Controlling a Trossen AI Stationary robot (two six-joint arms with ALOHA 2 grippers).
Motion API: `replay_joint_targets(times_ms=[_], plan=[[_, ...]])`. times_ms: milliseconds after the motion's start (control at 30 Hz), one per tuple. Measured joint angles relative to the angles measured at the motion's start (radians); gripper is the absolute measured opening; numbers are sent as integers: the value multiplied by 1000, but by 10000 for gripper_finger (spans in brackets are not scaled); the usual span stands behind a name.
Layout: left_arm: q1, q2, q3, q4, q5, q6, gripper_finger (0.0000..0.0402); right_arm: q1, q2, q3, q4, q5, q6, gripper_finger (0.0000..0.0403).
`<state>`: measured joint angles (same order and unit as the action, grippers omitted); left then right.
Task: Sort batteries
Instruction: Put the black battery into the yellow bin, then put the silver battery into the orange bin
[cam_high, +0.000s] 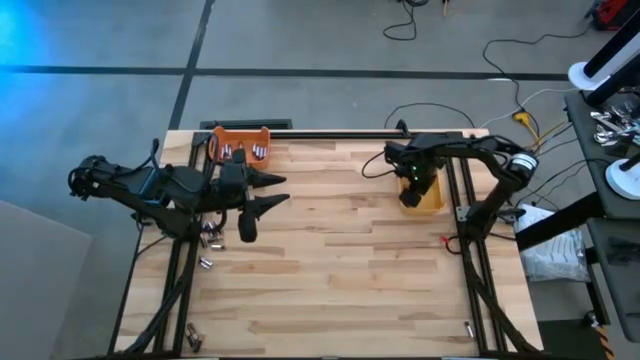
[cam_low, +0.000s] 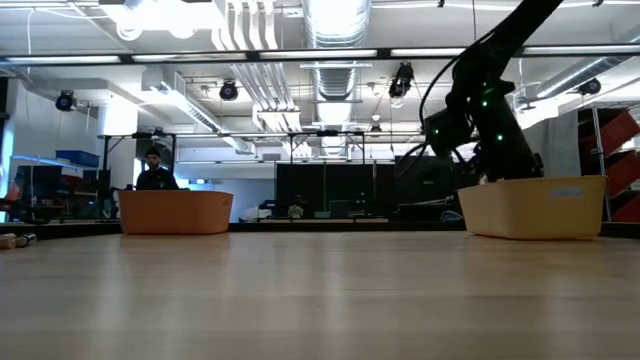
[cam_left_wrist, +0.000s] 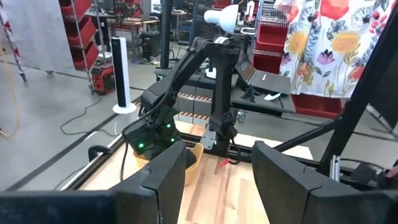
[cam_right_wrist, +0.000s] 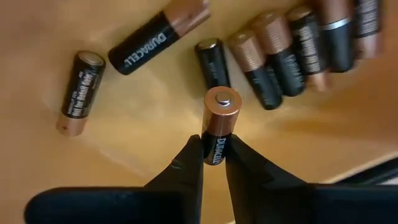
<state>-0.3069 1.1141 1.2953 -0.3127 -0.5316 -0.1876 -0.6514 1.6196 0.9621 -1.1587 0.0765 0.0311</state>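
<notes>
Batteries (cam_right_wrist: 273, 56) lie scattered on the floor of the yellow bin (cam_high: 428, 196), which sits on the worktop (cam_high: 340, 270) toward its right edge. The right hand (cam_right_wrist: 212, 163) is down inside that bin, its fingers (cam_right_wrist: 186, 171) pinched on one copper-topped battery (cam_right_wrist: 219, 124) that stands up out of the grip, clear of the others lying flat below. More batteries rest in the orange bin (cam_high: 241, 143) at the back left, and a few loose ones (cam_high: 208, 240) lie on the wood just beside the left arm, with a couple more (cam_high: 190, 335) near the front left corner. The left hand (cam_high: 255, 194) hangs above the worktop in front of the orange bin, fingers (cam_left_wrist: 163, 180) parted with nothing between them. From table height the two bins stand well apart, and a person (cam_low: 155, 170) shows in the room behind the orange one.
</notes>
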Motion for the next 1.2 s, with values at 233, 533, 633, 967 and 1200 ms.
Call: replay_joint_targets(times_ms=[233,533,633,967,1200], plan=[[-13,-1,0,-4,5,-82,164,-2,45,12,26,1,6,79],[-56,-3,0,-4,90,-148,164,-2,-30,34,34,60,114,135],[-75,-3,0,-4,97,-154,164,-2,-100,43,14,59,153,156],[-136,-3,0,-3,97,-171,164,180,-477,48,19,56,383,204],[-173,23,0,2,97,-171,164,618,-644,48,110,139,767,200]])
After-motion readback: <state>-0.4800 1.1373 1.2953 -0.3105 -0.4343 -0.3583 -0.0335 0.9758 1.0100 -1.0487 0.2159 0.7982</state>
